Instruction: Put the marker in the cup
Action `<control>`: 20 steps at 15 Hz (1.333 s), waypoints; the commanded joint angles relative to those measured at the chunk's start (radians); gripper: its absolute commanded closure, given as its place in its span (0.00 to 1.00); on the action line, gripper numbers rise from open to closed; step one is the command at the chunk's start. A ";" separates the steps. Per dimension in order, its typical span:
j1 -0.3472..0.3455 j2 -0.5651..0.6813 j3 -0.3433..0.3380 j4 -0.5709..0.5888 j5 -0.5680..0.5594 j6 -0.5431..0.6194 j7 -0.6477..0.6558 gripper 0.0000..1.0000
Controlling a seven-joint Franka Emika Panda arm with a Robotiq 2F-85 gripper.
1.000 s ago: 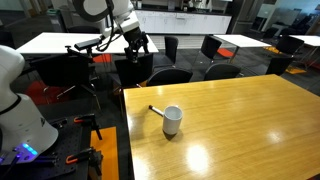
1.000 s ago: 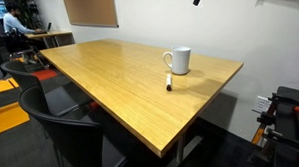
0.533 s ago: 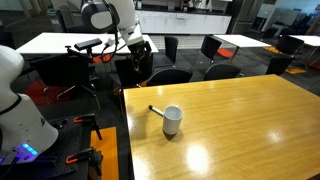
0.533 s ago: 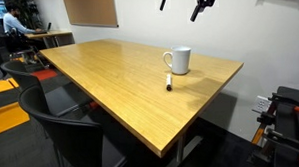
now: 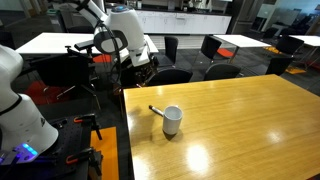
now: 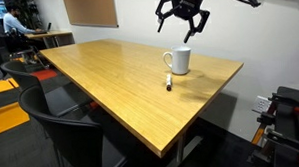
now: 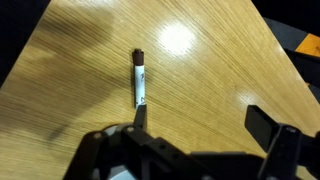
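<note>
Presently the gripper (image 6: 181, 26) is hanging in the air above the table near the cup, well clear of the wood, with its jaws spread wide and nothing between them. In the wrist view the gripper (image 7: 200, 128) is pointing down at the tabletop (image 7: 225, 70). Its two dark fingers (image 7: 268, 126) are standing far apart along the bottom of the frame, confirming the released state.

The marker (image 6: 170, 83) is lying flat on the table, just beside the cup (image 6: 180, 60). A narrow strip of wood is showing between the two in that exterior view. In an exterior view from the opposite side, the marker (image 5: 156, 110) is lying at an angle next to the cup (image 5: 172, 120). There its nearer end is coming close to the cup's wall, and contact cannot be confirmed from that angle. In the wrist view the marker (image 7: 139, 80) is running almost straight up the frame, dark-capped at the far end and pale along the barrel. One finger is overlapping its near end in the picture.

The cup is standing upright, white, mouth open to the ceiling, and a handle is showing on one side. The marker is outside it.

The arm (image 5: 122, 38) is reaching in from beyond the table's edge. Black chairs (image 6: 71, 131) are standing around the table.
</note>
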 commanded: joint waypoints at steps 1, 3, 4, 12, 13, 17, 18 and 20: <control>0.022 0.063 -0.039 0.020 0.050 0.019 -0.027 0.00; 0.019 0.087 -0.050 0.031 0.047 -0.005 -0.024 0.00; 0.019 0.100 -0.056 0.038 0.044 -0.008 -0.027 0.00; 0.025 0.222 -0.067 0.118 0.139 0.005 -0.117 0.00; 0.024 0.239 -0.066 0.128 0.154 0.004 -0.132 0.00; 0.018 0.303 -0.067 0.156 0.198 0.019 -0.168 0.00; 0.017 0.318 -0.067 0.162 0.205 0.020 -0.175 0.00; 0.024 0.351 -0.078 0.172 0.189 0.031 -0.153 0.00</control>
